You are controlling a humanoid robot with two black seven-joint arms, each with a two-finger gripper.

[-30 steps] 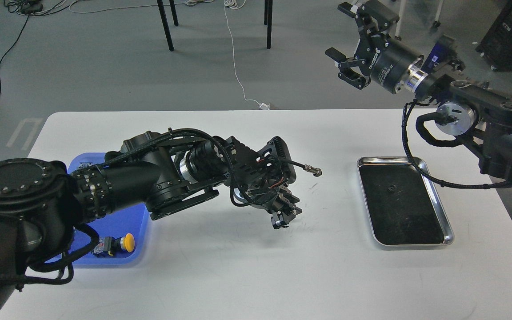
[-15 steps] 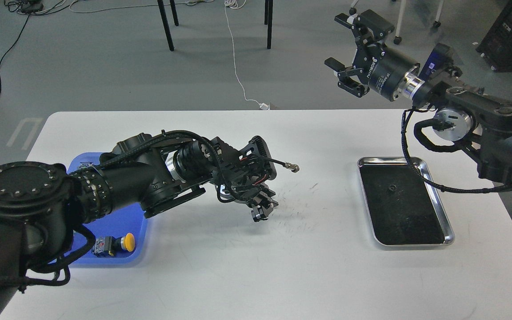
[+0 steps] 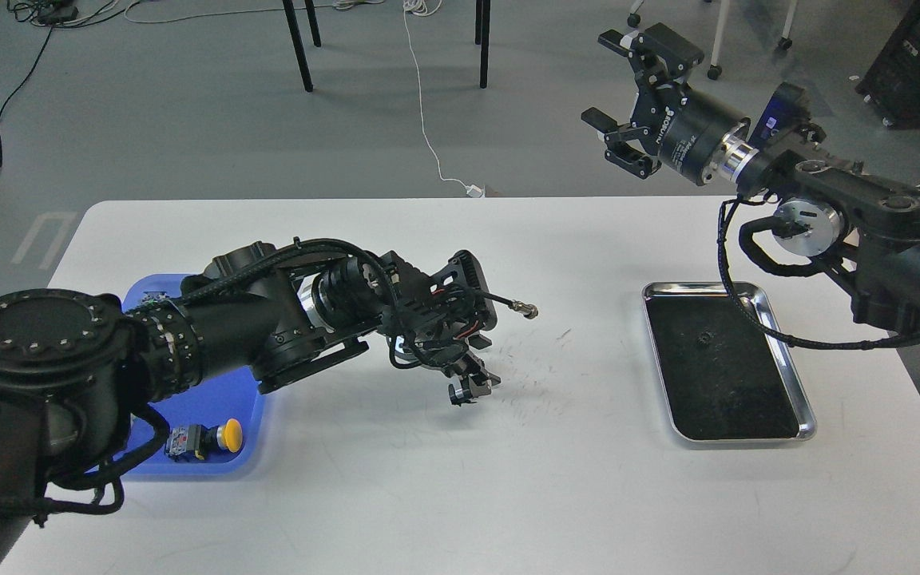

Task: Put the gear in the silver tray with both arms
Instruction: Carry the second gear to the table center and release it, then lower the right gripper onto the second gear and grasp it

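Left gripper [image 3: 472, 385] is pulling back toward 9 o'clock (fingers too dark, can't tell); right gripper [image 3: 624, 100] is hanging spread wide past the silver tray [image 3: 797, 382], nothing between its fingers.

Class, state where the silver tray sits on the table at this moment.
In the head view, the silver tray lies on the table's right side, below the raised right gripper.

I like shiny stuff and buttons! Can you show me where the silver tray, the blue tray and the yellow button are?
silver tray [image 3: 789, 350]: head view, its right rim.
blue tray [image 3: 230, 399]: head view, bare floor.
yellow button [image 3: 229, 434]: head view, its yellow cap.
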